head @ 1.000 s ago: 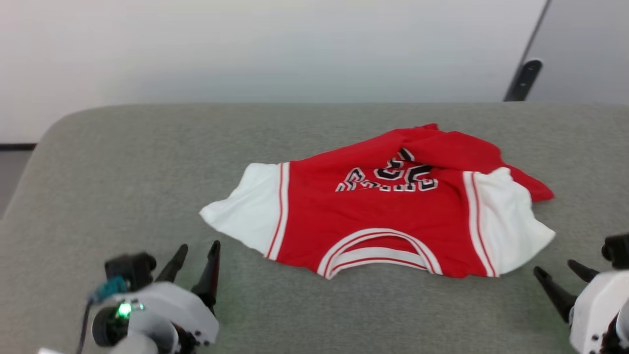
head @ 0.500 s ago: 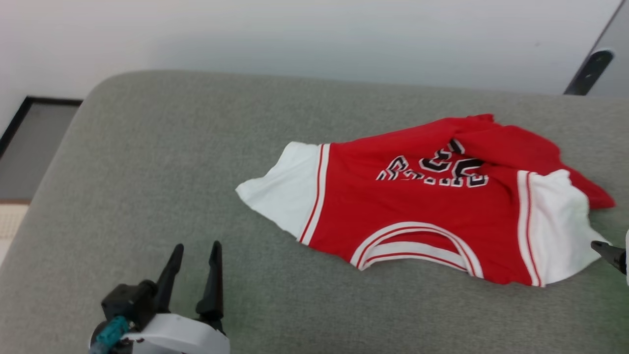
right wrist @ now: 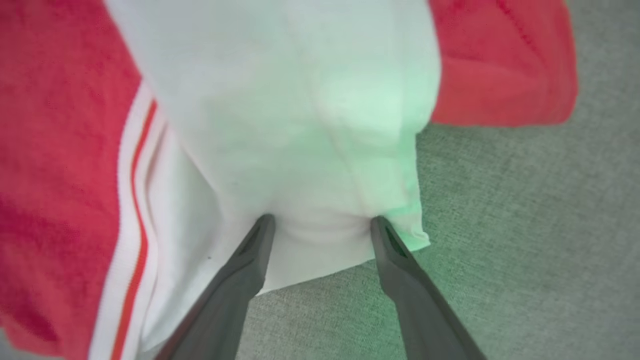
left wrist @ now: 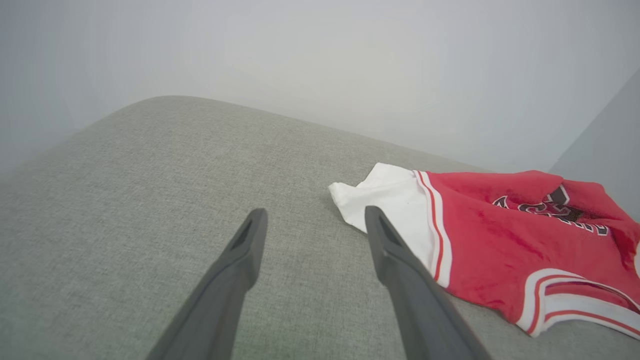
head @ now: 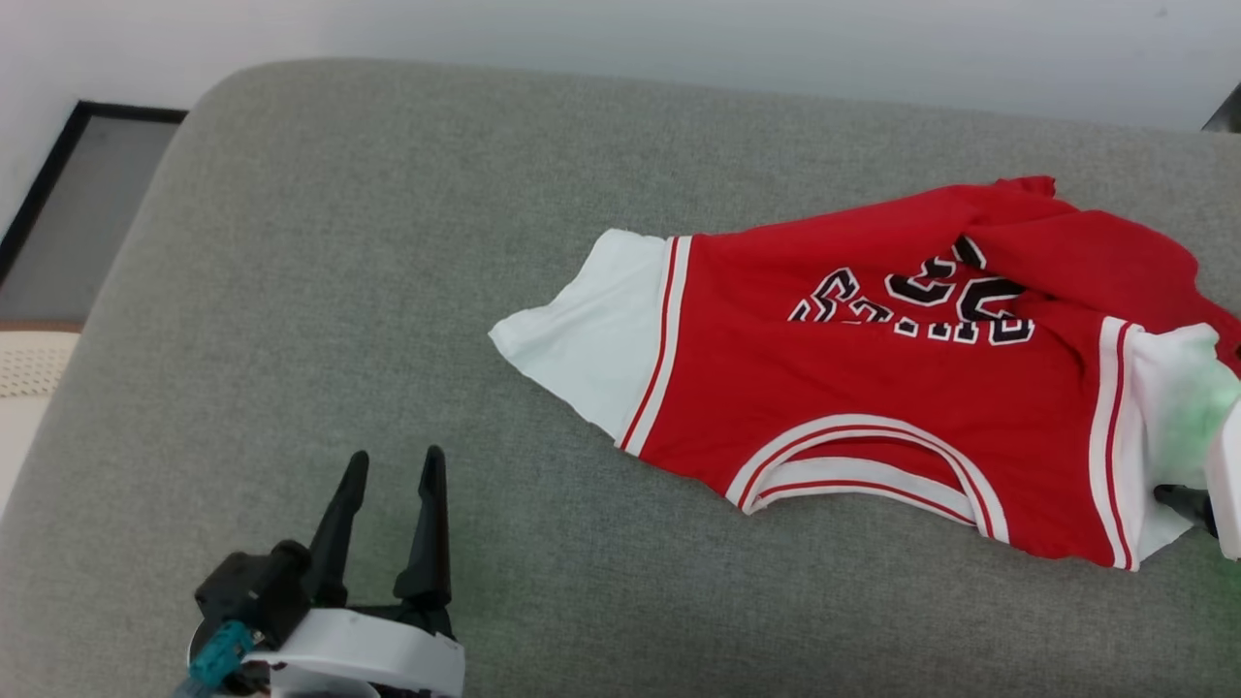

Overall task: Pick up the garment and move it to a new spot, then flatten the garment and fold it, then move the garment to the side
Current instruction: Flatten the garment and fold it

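Observation:
The garment (head: 873, 388), a red jersey with white sleeves, striped trim and black lettering, lies crumpled on the grey cushion, collar toward me. Its far part is folded over. My left gripper (head: 396, 456) stands open above bare cushion, well short of the left sleeve (head: 591, 339). In the left wrist view the left gripper (left wrist: 315, 212) is open, with that sleeve (left wrist: 390, 200) just ahead on its right. My right gripper (right wrist: 322, 222) is open, both fingertips pressed onto the right white sleeve (right wrist: 300, 125), which puckers between them. One right finger (head: 1178, 501) shows at the sleeve's edge.
The grey padded surface (head: 339, 242) curves down at its left edge to a dark-framed floor strip (head: 87, 213). A pale wall (head: 679, 39) runs along the back. A cream perforated object (head: 29, 364) sits at far left. Green light tints the right sleeve.
The head camera has swung, shifting the whole picture right and up. My right gripper has come forward onto the right sleeve. The left gripper stays open over bare cushion.

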### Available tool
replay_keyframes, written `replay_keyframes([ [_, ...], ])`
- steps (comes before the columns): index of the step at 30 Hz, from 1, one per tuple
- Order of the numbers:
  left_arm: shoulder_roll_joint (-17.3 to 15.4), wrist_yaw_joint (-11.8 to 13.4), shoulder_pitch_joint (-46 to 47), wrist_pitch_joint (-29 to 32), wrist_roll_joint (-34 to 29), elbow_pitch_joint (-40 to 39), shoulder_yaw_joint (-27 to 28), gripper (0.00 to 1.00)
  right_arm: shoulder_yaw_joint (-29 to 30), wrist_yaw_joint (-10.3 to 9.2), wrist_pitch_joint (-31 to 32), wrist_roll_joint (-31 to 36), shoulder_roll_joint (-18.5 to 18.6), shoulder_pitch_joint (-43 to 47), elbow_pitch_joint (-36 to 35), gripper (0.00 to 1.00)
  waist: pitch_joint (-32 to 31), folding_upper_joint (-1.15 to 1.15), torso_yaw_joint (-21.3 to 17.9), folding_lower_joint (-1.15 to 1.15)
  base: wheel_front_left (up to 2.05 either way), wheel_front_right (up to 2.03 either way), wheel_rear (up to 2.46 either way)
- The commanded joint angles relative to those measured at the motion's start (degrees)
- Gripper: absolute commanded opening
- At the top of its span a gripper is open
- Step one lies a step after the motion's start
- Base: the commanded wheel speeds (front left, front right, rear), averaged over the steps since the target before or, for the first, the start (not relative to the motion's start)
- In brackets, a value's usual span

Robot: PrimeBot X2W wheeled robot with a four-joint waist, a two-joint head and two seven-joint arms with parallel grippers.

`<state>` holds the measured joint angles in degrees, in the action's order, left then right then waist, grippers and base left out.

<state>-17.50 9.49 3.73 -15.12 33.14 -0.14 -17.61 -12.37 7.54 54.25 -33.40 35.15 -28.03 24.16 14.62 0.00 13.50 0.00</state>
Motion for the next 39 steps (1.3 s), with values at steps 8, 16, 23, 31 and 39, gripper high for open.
replay_keyframes([
  [8,2.2,-2.7,0.5,0.0,-2.2,0.0,3.1,1.00,-6.7,-0.24,-2.1,0.6,0.4,2.0,4.9,0.16,1.6,0.00,0.1,0.00,0.00,0.00,0.00],
  [16,3.4,-4.5,-0.2,0.0,-3.2,0.3,5.1,1.00,-8.4,-0.16,-6.9,-0.3,0.7,-0.1,6.7,0.00,1.5,0.00,-0.5,0.00,0.00,0.00,0.00],
  [23,-0.7,-7.2,6.2,3.9,-4.8,1.9,3.9,1.00,-10.1,-0.10,-9.2,-1.8,-1.1,-2.2,8.2,0.00,1.2,0.00,-1.0,0.00,0.00,0.00,0.00],
  [31,-7.1,-16.1,27.1,26.4,-1.0,15.4,-3.1,1.00,-11.9,-0.10,-10.8,-3.4,-2.5,-5.2,10.0,0.00,2.0,0.00,-1.6,0.00,0.00,0.00,0.00],
  [39,-9.0,-16.9,41.7,44.9,10.0,25.1,-19.5,1.00,-14.7,-0.10,-11.6,-4.0,-2.9,-8.6,10.9,0.00,4.3,0.00,-3.2,0.00,0.00,0.00,0.00],
])
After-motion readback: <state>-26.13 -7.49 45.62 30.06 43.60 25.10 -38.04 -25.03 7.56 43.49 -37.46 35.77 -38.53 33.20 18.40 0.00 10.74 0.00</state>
